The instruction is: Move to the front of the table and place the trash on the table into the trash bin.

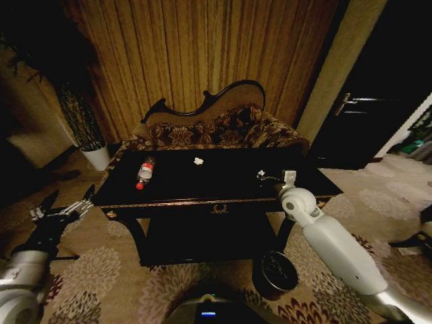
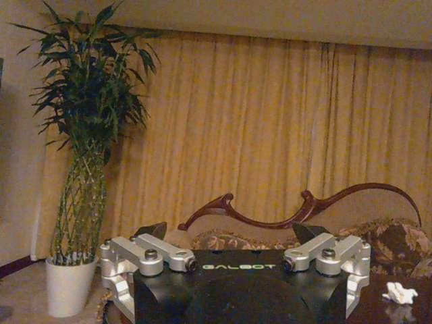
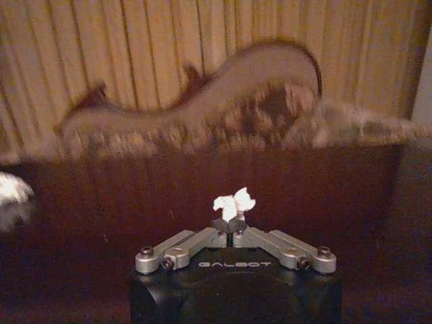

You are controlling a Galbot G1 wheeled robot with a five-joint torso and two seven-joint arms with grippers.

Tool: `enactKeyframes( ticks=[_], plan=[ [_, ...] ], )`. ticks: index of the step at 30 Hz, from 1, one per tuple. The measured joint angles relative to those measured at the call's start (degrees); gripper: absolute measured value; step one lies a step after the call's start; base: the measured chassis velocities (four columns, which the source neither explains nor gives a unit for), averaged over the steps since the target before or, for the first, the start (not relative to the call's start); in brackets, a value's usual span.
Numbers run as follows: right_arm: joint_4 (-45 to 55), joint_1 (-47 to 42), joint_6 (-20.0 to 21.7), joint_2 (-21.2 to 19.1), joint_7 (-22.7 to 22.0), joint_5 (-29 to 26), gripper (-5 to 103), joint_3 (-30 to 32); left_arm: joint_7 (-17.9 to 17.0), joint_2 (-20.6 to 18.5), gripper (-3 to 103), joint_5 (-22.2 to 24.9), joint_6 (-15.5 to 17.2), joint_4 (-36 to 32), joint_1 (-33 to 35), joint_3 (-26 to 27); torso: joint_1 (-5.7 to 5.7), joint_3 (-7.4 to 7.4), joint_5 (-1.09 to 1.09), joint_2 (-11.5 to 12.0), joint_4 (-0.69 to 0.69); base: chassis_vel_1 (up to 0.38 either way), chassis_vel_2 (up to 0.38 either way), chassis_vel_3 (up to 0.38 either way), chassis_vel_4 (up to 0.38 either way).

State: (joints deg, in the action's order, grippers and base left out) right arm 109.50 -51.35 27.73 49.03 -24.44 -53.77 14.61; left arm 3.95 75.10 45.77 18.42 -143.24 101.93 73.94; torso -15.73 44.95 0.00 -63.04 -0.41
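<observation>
While the right gripper (image 3: 233,229) sits closed on a white paper scrap (image 3: 234,203) at the black bench's (image 1: 202,182) 3 o'clock side, the step in hand looks like pickup no. 1; next move probably needs a lift, then carry to the trash bin (image 1: 275,273) on the floor at 5 o'clock. Left gripper (image 1: 66,209) waits open off the 9 o'clock end; bottle (image 1: 144,172) w/ red cap at 10 and another scrap (image 1: 198,160) at 12 remain, bench edge & shelf btwn arm and bin.
</observation>
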Motion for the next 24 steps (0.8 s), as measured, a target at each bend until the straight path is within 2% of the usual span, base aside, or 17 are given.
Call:
enactKeyframes(
  ticks=[1,3,4,6,7,9,15,24],
  plan=[
    [0.00,0.00,0.00,0.00,0.00,0.00,0,0.00,0.00,0.00,100,0.00,0.00,0.00,0.00,0.00,0.00,0.00,0.00,0.00,0.00,0.000,0.000,0.000,0.000],
    [1.44,-2.84,-4.50,-0.15,3.13,2.71,0,1.95,-0.01,0.05,100,0.03,0.00,0.00,-0.02,0.00,0.00,0.00,0.00,0.00,-0.01,0.000,0.000,0.000,0.000],
    [1.44,-2.84,-4.50,-0.15,3.13,2.71,0,1.95,-0.01,0.05,100,0.03,0.00,0.00,-0.02,0.00,0.00,0.00,0.00,0.00,-0.01,0.000,0.000,0.000,0.000],
    [3.42,-5.86,-8.48,-0.26,4.86,5.25,0,3.36,0.00,0.06,100,0.05,-0.01,0.00,-0.15,-0.07,0.00,0.00,0.00,0.00,-0.01,0.000,0.000,0.000,0.000],
    [3.42,-5.86,-8.48,-0.26,4.86,5.25,0,3.36,0.00,0.06,100,0.05,-0.01,0.00,-0.15,-0.07,0.00,0.00,0.00,0.00,-0.01,0.000,0.000,0.000,0.000],
    [5.32,-8.91,-11.70,-0.24,5.49,8.20,0,4.53,-0.04,0.02,100,0.12,-0.05,0.00,-0.41,-0.22,0.00,0.00,0.00,0.00,-0.01,0.000,0.000,0.000,0.000],
    [9.56,-13.67,-12.59,0.01,4.94,9.05,0,7.17,-0.38,-0.41,100,0.83,-0.79,0.00,-0.82,-0.31,0.00,0.00,0.00,0.00,0.00,0.000,0.000,0.000,0.000],
    [12.62,-19.76,-12.50,0.15,2.41,10.29,0,11.98,-1.52,-1.59,100,1.91,-0.26,0.00,-1.30,-0.13,0.00,0.00,0.00,0.00,0.00,0.000,0.000,0.000,0.000]
  ],
)
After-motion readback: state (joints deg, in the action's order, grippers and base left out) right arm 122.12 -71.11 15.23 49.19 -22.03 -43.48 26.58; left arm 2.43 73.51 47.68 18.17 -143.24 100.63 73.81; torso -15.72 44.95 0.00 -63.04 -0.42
